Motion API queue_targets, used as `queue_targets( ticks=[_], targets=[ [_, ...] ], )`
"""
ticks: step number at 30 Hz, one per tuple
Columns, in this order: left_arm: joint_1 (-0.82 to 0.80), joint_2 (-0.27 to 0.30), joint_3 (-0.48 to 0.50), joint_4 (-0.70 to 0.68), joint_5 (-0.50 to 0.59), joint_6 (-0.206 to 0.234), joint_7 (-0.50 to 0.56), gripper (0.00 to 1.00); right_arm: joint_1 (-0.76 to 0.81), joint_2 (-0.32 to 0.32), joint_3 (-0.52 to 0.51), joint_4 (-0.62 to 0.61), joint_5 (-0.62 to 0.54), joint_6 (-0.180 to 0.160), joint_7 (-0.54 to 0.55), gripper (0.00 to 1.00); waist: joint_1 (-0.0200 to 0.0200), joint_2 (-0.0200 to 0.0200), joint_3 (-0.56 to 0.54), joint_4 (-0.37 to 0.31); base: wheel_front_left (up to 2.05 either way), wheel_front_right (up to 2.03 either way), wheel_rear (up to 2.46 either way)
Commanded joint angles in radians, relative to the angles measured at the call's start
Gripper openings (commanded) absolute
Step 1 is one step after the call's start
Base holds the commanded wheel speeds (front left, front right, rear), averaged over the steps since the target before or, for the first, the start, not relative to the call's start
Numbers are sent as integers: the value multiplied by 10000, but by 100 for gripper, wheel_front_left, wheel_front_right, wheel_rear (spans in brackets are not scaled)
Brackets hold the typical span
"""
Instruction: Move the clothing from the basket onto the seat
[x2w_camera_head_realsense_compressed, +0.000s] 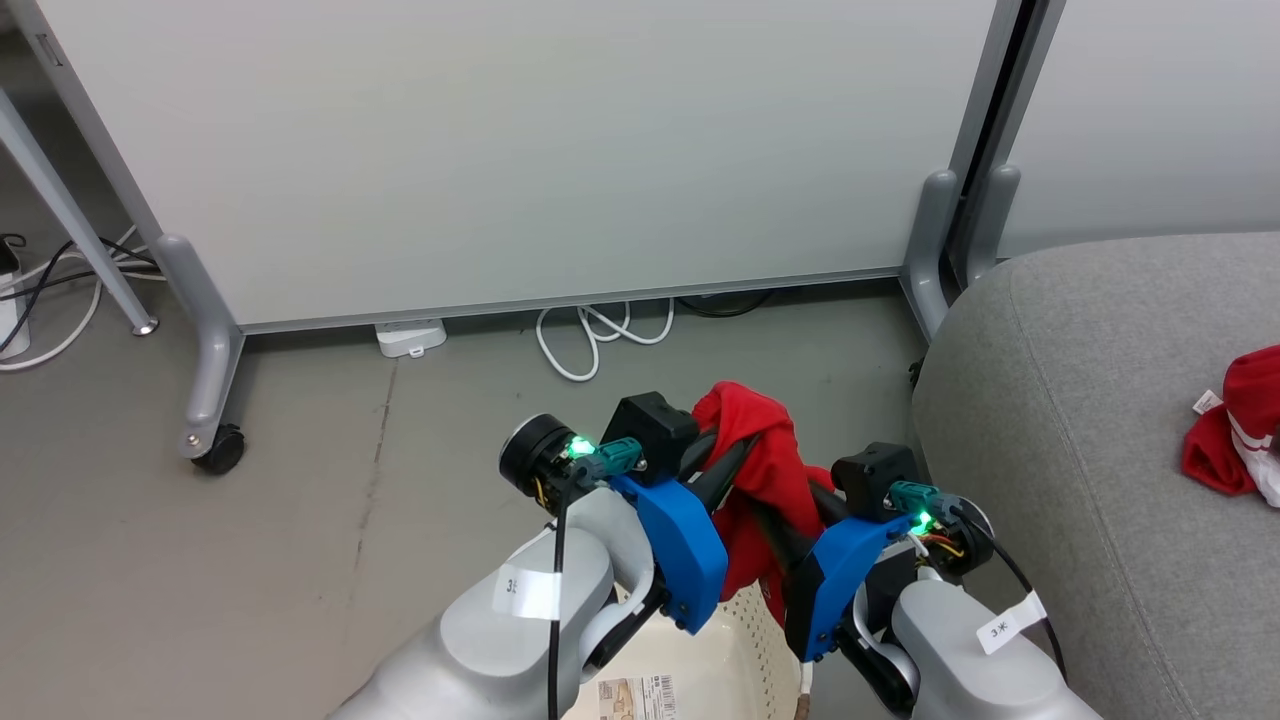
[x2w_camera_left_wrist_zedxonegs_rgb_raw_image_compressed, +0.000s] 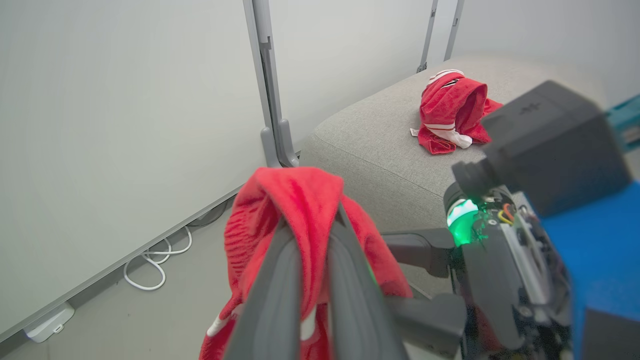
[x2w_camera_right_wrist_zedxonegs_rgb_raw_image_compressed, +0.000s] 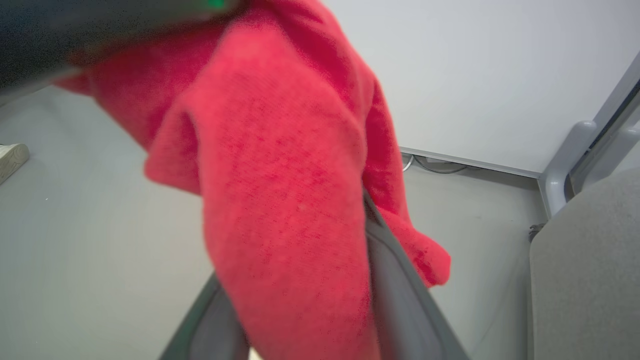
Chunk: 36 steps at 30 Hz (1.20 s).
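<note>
From the head view: the left gripper (x2w_camera_head_realsense_compressed: 728, 455) is clamped tight on a red garment (x2w_camera_head_realsense_compressed: 765, 440), and the cloth is bunched up over its fingertips. That garment hangs in the air just beside the seat (x2w_camera_head_realsense_compressed: 1080, 420), off its rounded edge and not touching the grey cushion. The right gripper (x2w_camera_head_realsense_compressed: 785, 530) sits between the garment and the seat, with its dark fingers reaching into the hanging folds. The basket (x2w_camera_head_realsense_compressed: 740, 630) shows its cream perforated wall near the seat, lower than the lifted cloth. Up on the seat, well in from its edge, lies the second red garment (x2w_camera_head_realsense_compressed: 1235, 420), crumpled, with white stripes showing. A pale partition panel (x2w_camera_head_realsense_compressed: 520, 150) stands behind the seat.

Over to the left wrist view: the left gripper (x2w_camera_left_wrist_zedxonegs_rgb_raw_image_compressed: 312, 225) has its two fingers pressed together with the red garment (x2w_camera_left_wrist_zedxonegs_rgb_raw_image_compressed: 290, 200) pinched between them, and fabric spills down both sides. A bit of white trim shows low down. The right gripper (x2w_camera_left_wrist_zedxonegs_rgb_raw_image_compressed: 395, 272) comes in from the seat's side, its fingers spread apart and pointing at the cloth. Beyond it, the second red garment (x2w_camera_left_wrist_zedxonegs_rgb_raw_image_compressed: 450, 115) rests in a heap on top of the seat (x2w_camera_left_wrist_zedxonegs_rgb_raw_image_compressed: 375, 150).

Now the right wrist view: the right gripper (x2w_camera_right_wrist_zedxonegs_rgb_raw_image_compressed: 300, 260) has its fingers wide apart, and the red garment (x2w_camera_right_wrist_zedxonegs_rgb_raw_image_compressed: 280, 175) drapes down between them, covering one finger. Whether they squeeze the cloth, I cannot tell. The seat (x2w_camera_right_wrist_zedxonegs_rgb_raw_image_compressed: 585, 260) shows as a grey corner beside the garment, clear of it.
</note>
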Motion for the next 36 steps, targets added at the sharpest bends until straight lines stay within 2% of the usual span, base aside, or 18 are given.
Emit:
queue_targets(
  ticks=[1,15,16,17,18,29,36],
  targets=[
    [-176,-3,-41,12,-63,60,-89,0,-201,11,109,82,172,1,-95,0,0,0,-2,-14,0,0,0],
    [-194,-2,-153,152,-272,167,-178,0,-492,11,826,569,1008,1,-390,0,0,0,-69,-155,0,0,0],
    [-187,-2,-155,152,-311,172,-181,22,-522,12,843,593,1035,1,-385,0,0,0,-71,-160,0,0,0],
    [-186,-2,-151,152,-337,184,-196,66,-540,12,859,613,1065,1,-391,0,0,0,-73,-164,0,0,0],
    [-178,-2,-151,158,-355,200,-187,100,-544,12,874,632,1116,1,-403,0,0,0,-75,-168,0,0,0],
    [26,8,-132,238,-478,331,-455,100,-641,13,916,690,1220,1,-442,0,0,0,-80,-210,0,0,0],
    [495,466,78,-17,-260,543,-917,100,-595,13,591,447,975,1,-444,0,0,0,-26,-326,0,0,0]
  ],
)
